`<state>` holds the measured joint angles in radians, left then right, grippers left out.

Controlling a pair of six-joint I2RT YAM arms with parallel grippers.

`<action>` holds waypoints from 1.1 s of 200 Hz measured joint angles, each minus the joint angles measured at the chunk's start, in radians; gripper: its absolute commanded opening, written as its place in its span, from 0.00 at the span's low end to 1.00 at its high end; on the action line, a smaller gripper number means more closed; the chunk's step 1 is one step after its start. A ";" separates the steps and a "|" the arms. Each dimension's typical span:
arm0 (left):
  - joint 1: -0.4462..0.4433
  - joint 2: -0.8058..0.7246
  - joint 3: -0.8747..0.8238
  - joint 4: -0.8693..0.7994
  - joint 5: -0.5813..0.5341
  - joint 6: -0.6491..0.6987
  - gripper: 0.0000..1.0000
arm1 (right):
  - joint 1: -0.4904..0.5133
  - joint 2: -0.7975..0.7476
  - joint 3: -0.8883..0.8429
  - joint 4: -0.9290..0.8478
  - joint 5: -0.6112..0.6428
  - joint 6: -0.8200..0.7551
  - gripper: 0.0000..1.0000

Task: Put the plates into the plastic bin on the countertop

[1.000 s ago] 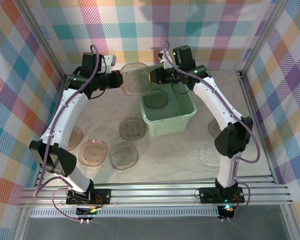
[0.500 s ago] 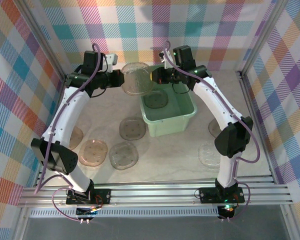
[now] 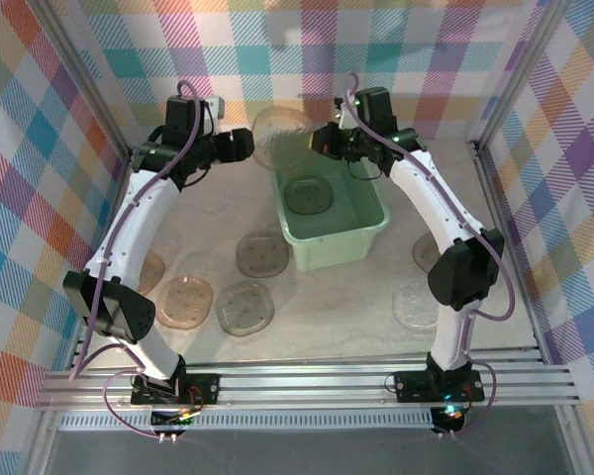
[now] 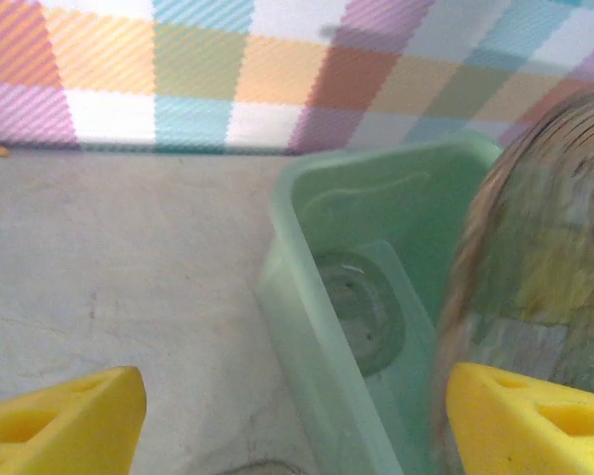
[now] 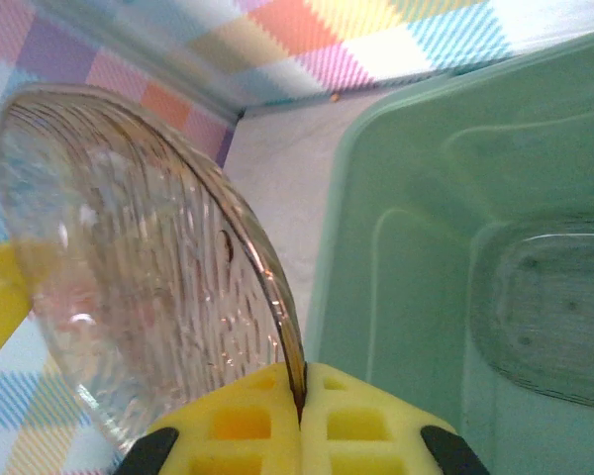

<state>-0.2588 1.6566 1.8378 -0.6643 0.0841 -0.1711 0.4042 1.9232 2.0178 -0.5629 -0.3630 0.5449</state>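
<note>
Pinching the rim of a ribbed plate (image 3: 280, 137), clear with an amber edge, the right gripper (image 3: 320, 142) has its yellow fingers shut tight on it; the right wrist view shows that rim clamped between the 2 pads (image 5: 247, 421), with the ribbed plate (image 5: 148, 267) standing on edge and tilted; it hangs in the air by the far left corner of the mint-green plastic bin (image 3: 332, 249); the left gripper (image 3: 246, 145) sits just left of it with jaws spread wide and nothing between them, its right finger (image 4: 525, 421) just beside the plate's face (image 4: 544, 247), and whether they touch I cannot tell; 1 second plate (image 3: 307, 195) lies flat on the bin's floor toward the far end; 6 more plates rest on the beige countertop (image 3: 346, 307): 4 to the left of and near the bin, the nearest (image 3: 262, 255) just beside its left wall, and 2 to the right (image 3: 416, 304), 1 partly hidden by the right arm.
</note>
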 measured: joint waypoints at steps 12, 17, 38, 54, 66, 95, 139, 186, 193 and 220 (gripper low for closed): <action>0.006 0.000 -0.002 0.032 -0.019 -0.004 0.80 | -0.021 0.002 -0.001 0.011 0.015 0.058 0.00; 0.009 0.000 -0.005 0.043 -0.023 -0.005 0.81 | -0.028 0.002 -0.002 0.021 0.026 0.089 0.00; 0.026 -0.001 -0.039 0.111 -0.034 -0.008 0.82 | -0.050 0.008 -0.006 0.042 0.077 0.175 0.00; 0.041 0.000 -0.075 0.150 -0.030 -0.008 0.82 | -0.053 0.021 -0.006 0.047 0.133 0.263 0.00; 0.053 0.000 -0.099 0.166 -0.024 -0.008 0.82 | -0.051 0.032 -0.006 0.046 0.159 0.323 0.00; 0.084 0.001 -0.140 0.200 -0.006 -0.013 0.82 | -0.046 0.073 -0.006 0.016 0.193 0.543 0.00; 0.150 0.037 -0.147 0.222 0.055 -0.035 0.82 | -0.003 0.133 0.025 -0.126 0.309 0.776 0.00; 0.196 0.062 -0.147 0.228 0.112 -0.048 0.82 | 0.047 0.133 0.029 -0.174 0.420 0.962 0.00; 0.200 0.066 -0.147 0.230 0.123 -0.049 0.82 | 0.050 0.135 0.035 -0.182 0.434 0.983 0.00; 0.206 0.085 -0.147 0.229 0.159 -0.048 0.81 | 0.061 0.145 0.055 -0.203 0.479 1.052 0.00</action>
<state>-0.0532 1.7420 1.6909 -0.4351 0.2432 -0.2195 0.4652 2.0678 2.0724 -0.7662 0.1162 1.5970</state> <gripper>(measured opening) 0.815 0.038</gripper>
